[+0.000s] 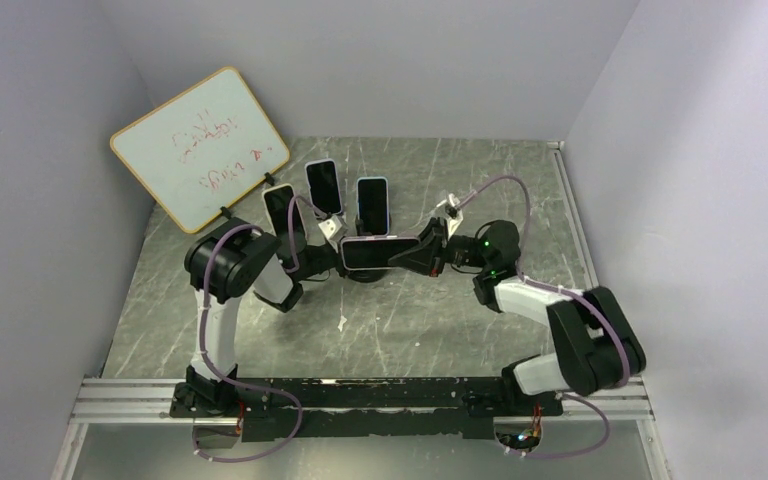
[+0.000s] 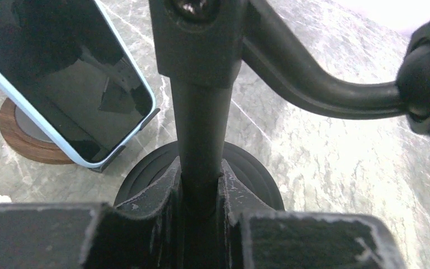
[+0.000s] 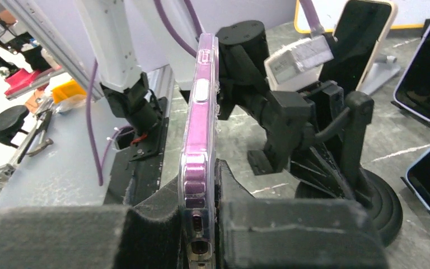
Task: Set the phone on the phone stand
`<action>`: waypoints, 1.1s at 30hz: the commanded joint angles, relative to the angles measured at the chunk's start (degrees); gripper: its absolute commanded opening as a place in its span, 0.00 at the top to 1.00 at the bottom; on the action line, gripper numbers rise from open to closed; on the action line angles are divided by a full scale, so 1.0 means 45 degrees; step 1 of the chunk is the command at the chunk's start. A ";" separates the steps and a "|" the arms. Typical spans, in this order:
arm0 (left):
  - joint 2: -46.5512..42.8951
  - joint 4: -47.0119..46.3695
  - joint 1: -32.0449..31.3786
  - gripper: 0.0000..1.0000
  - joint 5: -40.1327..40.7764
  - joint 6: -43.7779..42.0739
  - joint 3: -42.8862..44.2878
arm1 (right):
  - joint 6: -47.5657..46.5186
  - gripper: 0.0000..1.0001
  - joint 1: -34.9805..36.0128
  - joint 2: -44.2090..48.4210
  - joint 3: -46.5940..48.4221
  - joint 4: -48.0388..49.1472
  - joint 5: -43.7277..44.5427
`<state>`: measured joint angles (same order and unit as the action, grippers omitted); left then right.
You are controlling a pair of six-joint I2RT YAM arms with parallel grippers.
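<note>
Phone (image 3: 199, 140), clear purple case, is held edge-on in the right gripper (image 3: 199, 199). Both foam pads (image 3: 291, 230) press flat on the front and back faces near 1 short end, and the long axis sticks out ahead, off the table. In the top view it lies level, just beside the head of the black phone stand (image 1: 360, 272), mid-table. Left gripper (image 2: 201, 193) is closed narrow on the stand's upright post (image 2: 201, 123), with fingers (image 2: 157, 193) touching it on 2 sides just above the round base (image 2: 255, 168). 3 other phones (image 1: 324, 187) sit on their own stands behind. 1 of them, blue-edged (image 2: 67, 78), leans on a wooden puck (image 2: 19, 140). Handling judgement: the phone is rigid and fairly dense, with a fragile glass face and a glossy case that is likely slick. Gripped at 1 end, the free end could pivot if nudged against the cradle. Holding across the flat faces is sound; keep off the side buttons (image 3: 201, 89). The stand looks top-heavy, so bracing the post makes sense. The cradle is mostly hidden behind left wrist hardware; possibly a clamp type, cannot tell.
</note>
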<state>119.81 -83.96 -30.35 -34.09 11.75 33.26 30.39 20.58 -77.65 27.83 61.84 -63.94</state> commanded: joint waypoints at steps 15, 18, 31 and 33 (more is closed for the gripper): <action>0.0712 0.0355 -0.0052 0.95 -0.2710 0.0313 0.0484 | 0.1401 1.00 0.0125 -0.4656 -0.0445 0.9414 0.2563; 0.0847 0.0311 -0.0037 0.95 -0.3019 0.0599 0.0648 | 0.0737 1.00 0.0190 -0.4676 -0.1028 0.9411 0.3147; 0.1628 -0.0751 -0.0033 0.95 -0.4432 0.2307 0.1126 | -0.1960 1.00 0.0855 -0.4542 -0.1265 0.9405 0.5011; 0.1755 -0.0769 -0.0033 0.95 -0.4626 0.2527 0.1234 | -0.2775 1.00 0.1011 -0.4509 -0.1316 0.9407 0.5248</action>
<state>124.95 -86.15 -29.19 -45.08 16.43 39.22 29.28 25.19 -97.47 22.70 87.90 -50.41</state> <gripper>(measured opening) 0.232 0.108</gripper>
